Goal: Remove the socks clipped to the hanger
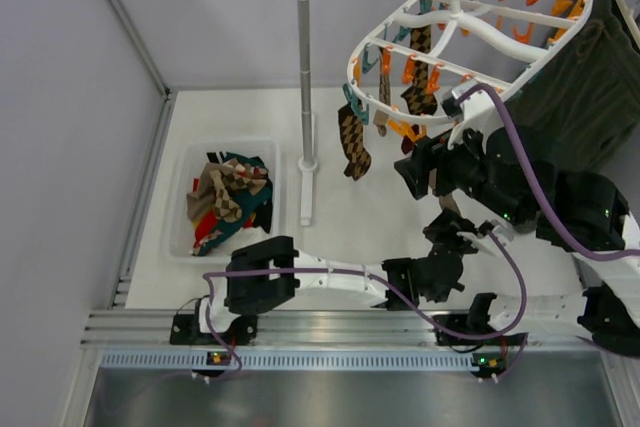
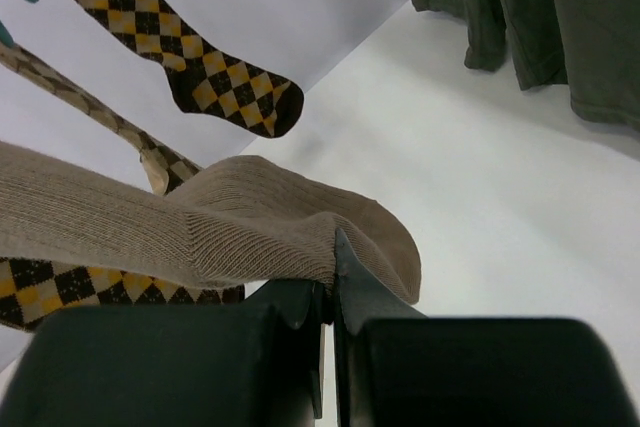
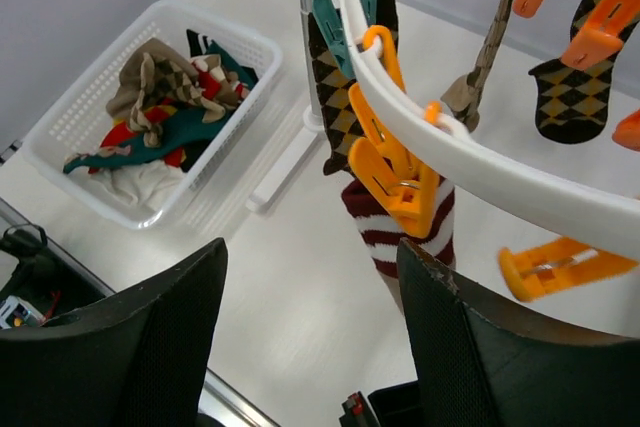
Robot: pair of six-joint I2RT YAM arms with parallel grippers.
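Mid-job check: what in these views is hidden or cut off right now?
Left wrist: the tan sock in the shut left gripper runs off the left edge; whether it is clipped is unseen.
Right wrist: the striped sock clipped to the hanger has its lower end hidden behind a finger of the open right gripper.
Top view: the piled socks in the basket are too small and tangled to count.

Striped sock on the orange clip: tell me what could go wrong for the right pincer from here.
1. The right pincer stands open near the striped sock; closing may catch the orange clip instead.
2. Pulling could swing the hanger and shake its other socks.
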